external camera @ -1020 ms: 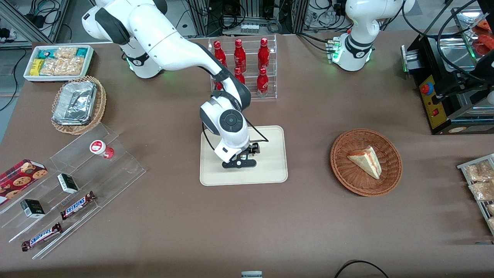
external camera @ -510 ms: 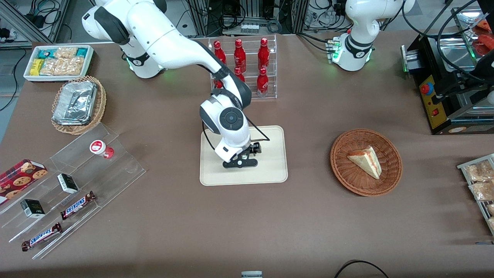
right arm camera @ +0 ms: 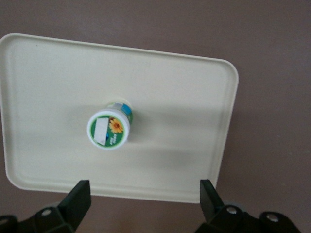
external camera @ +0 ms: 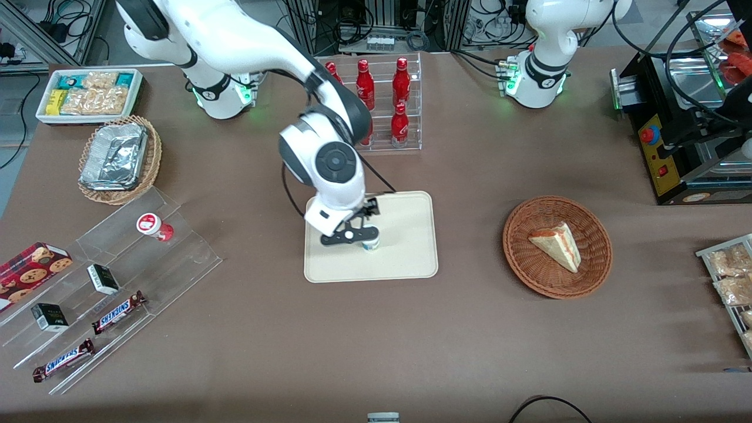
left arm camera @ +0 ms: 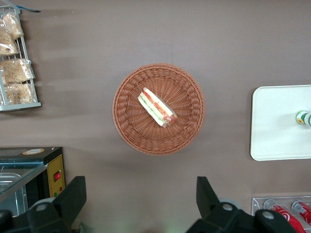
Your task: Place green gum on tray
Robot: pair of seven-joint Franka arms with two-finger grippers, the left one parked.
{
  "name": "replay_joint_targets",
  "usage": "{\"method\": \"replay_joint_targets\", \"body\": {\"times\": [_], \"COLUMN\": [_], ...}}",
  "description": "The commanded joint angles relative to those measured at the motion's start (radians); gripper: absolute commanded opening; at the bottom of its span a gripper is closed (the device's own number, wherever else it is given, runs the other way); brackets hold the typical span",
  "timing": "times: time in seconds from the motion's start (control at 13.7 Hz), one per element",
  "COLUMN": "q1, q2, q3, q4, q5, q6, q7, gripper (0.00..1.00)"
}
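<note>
The green gum [external camera: 371,244] stands upright on the cream tray [external camera: 411,235], near its middle. From above, its green-and-white lid with the yellow mark [right arm camera: 109,128] shows against the tray floor [right arm camera: 184,145]. My right gripper [external camera: 351,236] hangs above the tray, just beside the bottle and clear of it. Its fingers are open with nothing between them [right arm camera: 144,194]. The left wrist view also catches the gum [left arm camera: 303,117] on the tray [left arm camera: 274,126].
A red-lidded bottle [external camera: 154,226] sits on the clear stepped stand with Snickers bars [external camera: 117,311], toward the working arm's end. A rack of red cola bottles [external camera: 382,100] stands farther from the camera than the tray. A wicker basket [external camera: 593,276] holds a sandwich.
The gripper has lifted off the tray and drifted toward the working arm's end. The green gum, hidden under it before, now stands free on the tray.
</note>
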Motion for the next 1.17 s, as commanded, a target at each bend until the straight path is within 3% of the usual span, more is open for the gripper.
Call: {"method": "replay_joint_targets", "body": {"times": [0.0,0.44,1.09], "q1": [-0.035,-0.135,-0.414], "q2": [-0.077,-0.188,-0.349], "q3": [0.005,0.007,0.014], "q4": [-0.007,-0.008,-0.134], "q5": [-0.009,0.001,0.004], "q6": [-0.109,-0.251,-0.288], "q7": [-0.062,-0.178,-0.435], "gripper": [1.0,1.0,1.0]}}
